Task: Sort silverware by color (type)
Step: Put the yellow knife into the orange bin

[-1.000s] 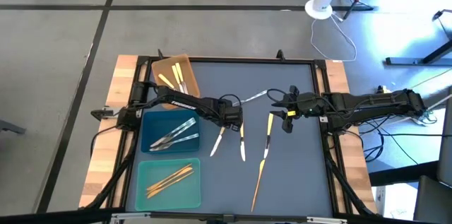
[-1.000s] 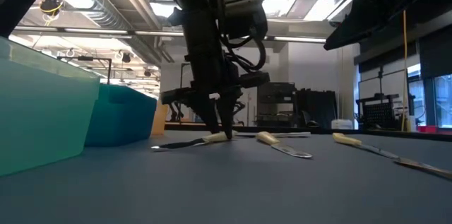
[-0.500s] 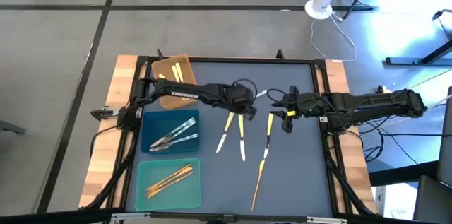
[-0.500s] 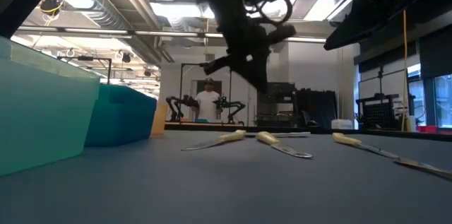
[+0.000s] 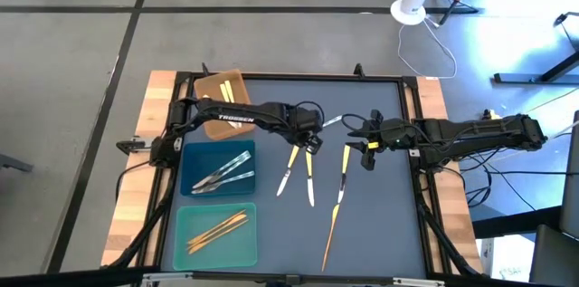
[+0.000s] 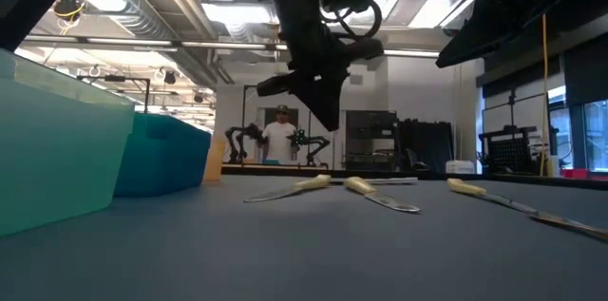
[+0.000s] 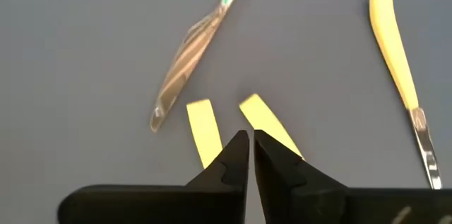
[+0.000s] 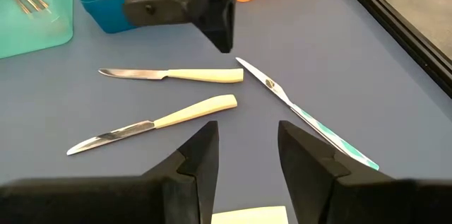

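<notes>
My left claw [image 5: 311, 139], fingers together and empty, hovers at frame centre above two yellow-handled knives [image 5: 309, 176], positioned for pickup.

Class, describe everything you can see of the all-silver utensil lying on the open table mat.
The silver utensil is slim, all shiny metal with no yellow handle, reflecting teal along its length. It lies flat on the dark mat, angled, just beyond the two yellow-handled knives, touching nothing visible. The left gripper hangs shut above, near it, holding nothing.
</notes>
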Controlling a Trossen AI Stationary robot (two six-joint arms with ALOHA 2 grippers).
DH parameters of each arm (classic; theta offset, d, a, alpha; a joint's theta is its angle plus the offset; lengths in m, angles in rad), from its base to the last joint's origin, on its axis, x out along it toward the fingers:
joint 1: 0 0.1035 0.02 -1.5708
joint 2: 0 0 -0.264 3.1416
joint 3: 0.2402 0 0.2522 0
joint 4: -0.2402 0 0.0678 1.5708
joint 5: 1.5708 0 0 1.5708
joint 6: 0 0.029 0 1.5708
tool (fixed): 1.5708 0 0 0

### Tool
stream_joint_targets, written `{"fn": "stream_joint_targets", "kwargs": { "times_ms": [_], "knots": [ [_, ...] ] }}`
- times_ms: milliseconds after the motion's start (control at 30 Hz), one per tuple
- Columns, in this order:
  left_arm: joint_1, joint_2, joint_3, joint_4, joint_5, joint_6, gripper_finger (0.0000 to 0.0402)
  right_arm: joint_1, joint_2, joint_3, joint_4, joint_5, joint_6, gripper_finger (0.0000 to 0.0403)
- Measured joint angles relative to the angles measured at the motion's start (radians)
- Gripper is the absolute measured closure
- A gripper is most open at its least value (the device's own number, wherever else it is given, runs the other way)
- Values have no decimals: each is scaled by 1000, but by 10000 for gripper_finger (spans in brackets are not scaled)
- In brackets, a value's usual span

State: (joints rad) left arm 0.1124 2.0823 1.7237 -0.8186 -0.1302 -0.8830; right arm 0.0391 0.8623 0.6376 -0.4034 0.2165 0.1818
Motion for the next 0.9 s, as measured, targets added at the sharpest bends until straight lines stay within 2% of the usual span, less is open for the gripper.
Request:
{"fn": "stream_joint_targets", "kwargs": {
  "times_ms": [300, 667, 900],
  "knots": [
    [-18, 0, 0, -15, 20, 3, 314, 0, 0, 0, 0, 0, 0, 269],
    [-17, 0, 0, -38, -17, -5, 219, 0, 0, 0, 0, 0, 0, 269],
    [-22, 53, 0, -44, -18, -6, 186, 0, 0, 0, -1, 0, 0, 269]
  ]
}}
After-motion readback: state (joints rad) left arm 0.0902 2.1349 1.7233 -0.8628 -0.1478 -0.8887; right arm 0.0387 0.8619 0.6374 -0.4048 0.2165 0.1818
